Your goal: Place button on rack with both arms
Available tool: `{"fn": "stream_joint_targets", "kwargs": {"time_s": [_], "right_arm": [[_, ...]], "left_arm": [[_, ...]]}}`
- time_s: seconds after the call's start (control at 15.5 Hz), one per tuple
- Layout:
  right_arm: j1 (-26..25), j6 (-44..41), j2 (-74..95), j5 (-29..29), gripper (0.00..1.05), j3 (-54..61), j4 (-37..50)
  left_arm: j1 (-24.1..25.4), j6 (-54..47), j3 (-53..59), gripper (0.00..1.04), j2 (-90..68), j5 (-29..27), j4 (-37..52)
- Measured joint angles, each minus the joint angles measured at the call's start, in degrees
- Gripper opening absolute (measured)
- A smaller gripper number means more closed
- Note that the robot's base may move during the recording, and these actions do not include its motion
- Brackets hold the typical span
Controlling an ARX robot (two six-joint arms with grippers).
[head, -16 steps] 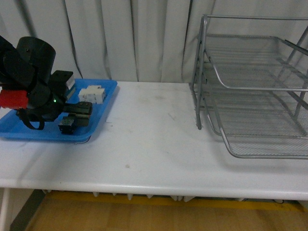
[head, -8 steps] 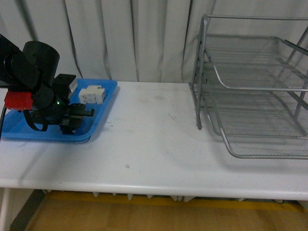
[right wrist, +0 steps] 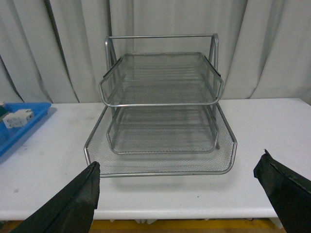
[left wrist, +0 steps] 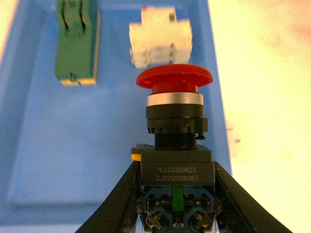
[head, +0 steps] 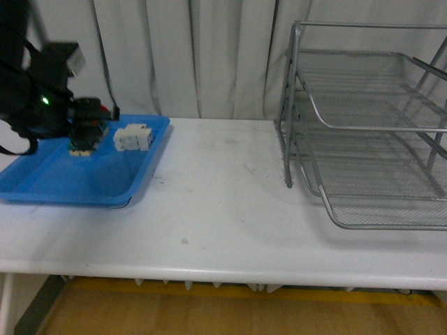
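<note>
While the left gripper (left wrist: pixel 176 187) is squeezing its flat dark body, the best place to hold, the push-button switch (left wrist: pixel 174 131) is hanging just above the blue tray (left wrist: pixel 39 145), looking small, hard and light. The right gripper (right wrist: pixel 179 167) is gaping wide, well apart from that tray.

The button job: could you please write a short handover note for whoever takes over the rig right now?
Left gripper: shut on the button, held over the blue tray.
Right gripper: open, empty, facing the rack.
Rack: at the robot's right, tiers look empty.
Done: button gripped.
Left: bring it to the rack, probably passing it to the right gripper, and set it on a tier.
</note>
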State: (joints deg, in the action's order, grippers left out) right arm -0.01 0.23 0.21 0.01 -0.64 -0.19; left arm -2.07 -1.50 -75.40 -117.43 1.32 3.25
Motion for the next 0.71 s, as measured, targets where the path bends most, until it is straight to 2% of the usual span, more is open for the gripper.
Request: {"fn": "stream_joint_targets", "kwargs": {"time_s": [0.19,0.45,0.71], "right_arm": [[0.0,0.0,0.0,0.0,0.98,0.0,0.0],[0.0,0.0,0.0,0.0,0.98,0.0,0.0],[0.0,0.0,0.0,0.0,0.98,0.0,0.0]], "left_arm": [[0.0,-0.1,14.0,0.36,16.7,1.7,5.3],[1.5,1.3,35.6,0.36,42.6,4.7,7.3],[1.4,2.6,42.7,0.36,48.9,4.7,7.5]]}}
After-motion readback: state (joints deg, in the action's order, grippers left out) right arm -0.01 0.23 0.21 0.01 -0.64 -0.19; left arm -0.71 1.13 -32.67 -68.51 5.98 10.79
